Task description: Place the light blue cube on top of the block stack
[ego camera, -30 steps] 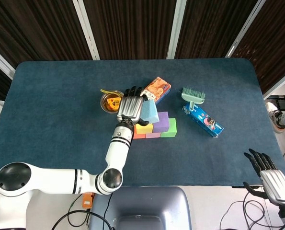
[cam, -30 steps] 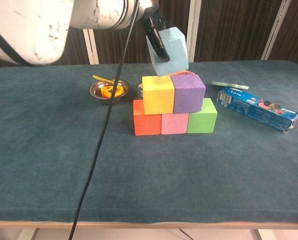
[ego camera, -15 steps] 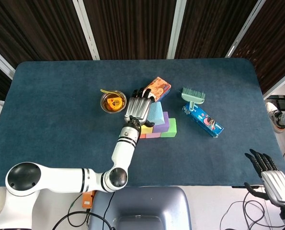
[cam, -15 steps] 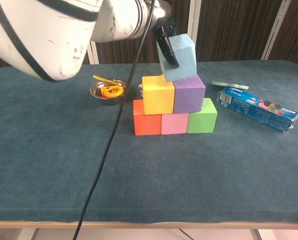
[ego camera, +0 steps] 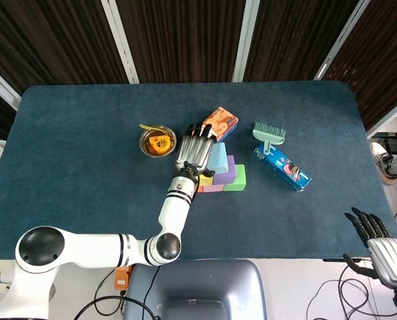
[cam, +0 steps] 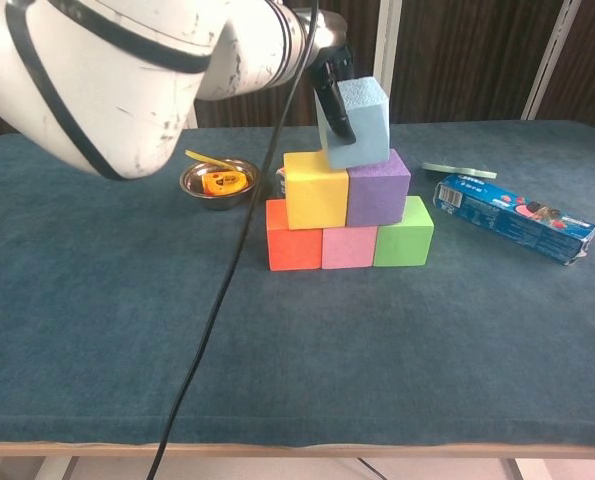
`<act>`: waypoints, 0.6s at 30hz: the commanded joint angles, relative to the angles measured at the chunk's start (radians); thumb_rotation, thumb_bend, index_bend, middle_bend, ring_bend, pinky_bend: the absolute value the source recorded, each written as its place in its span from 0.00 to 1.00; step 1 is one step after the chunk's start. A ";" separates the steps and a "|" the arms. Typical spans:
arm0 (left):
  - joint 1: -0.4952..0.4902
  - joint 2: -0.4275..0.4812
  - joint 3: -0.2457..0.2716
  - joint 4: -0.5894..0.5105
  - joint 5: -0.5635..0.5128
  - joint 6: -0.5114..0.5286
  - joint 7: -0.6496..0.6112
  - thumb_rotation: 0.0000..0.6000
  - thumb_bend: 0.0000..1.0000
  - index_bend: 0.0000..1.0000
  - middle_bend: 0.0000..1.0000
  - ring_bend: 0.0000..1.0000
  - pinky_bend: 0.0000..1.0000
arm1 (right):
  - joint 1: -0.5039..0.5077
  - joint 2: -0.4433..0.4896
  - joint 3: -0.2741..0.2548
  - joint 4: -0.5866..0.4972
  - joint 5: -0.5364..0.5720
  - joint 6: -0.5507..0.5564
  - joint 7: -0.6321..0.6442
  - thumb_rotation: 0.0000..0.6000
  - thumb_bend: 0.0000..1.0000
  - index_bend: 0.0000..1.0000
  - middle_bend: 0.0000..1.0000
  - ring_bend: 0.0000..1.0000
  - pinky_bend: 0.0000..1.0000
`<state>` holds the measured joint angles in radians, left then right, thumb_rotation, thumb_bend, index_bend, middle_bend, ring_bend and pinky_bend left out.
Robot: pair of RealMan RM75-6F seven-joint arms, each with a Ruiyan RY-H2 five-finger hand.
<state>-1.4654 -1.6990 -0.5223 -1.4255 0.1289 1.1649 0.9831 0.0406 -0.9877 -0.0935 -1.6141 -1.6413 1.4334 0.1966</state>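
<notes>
Left hand (ego camera: 195, 147) around light blue cube (ego camera: 217, 157)

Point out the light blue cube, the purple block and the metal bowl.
light blue cube (cam: 362, 125), chest view, on its front face.
purple block (cam: 379, 192), chest view, on its front face.
metal bowl (ego camera: 146, 141), head view, on its left rim.

Metal bowl (cam: 218, 181) w/ yellow item, orange box (ego camera: 221, 123), green brush (ego camera: 269, 135), blue pkg (cam: 513, 218)
</notes>
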 commanded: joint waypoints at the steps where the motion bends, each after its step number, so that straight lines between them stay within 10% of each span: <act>1: 0.000 0.000 -0.002 0.000 -0.013 -0.006 0.003 0.88 0.33 0.57 0.09 0.00 0.11 | 0.000 0.000 0.001 0.000 0.001 -0.001 0.000 1.00 0.24 0.00 0.00 0.00 0.00; 18: 0.002 0.021 0.006 -0.009 -0.046 -0.031 0.019 0.86 0.22 0.43 0.09 0.01 0.11 | -0.001 0.001 0.005 -0.001 0.003 0.000 0.003 1.00 0.24 0.00 0.00 0.00 0.00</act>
<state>-1.4633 -1.6787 -0.5162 -1.4342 0.0832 1.1341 1.0024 0.0395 -0.9861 -0.0888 -1.6151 -1.6382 1.4330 0.1994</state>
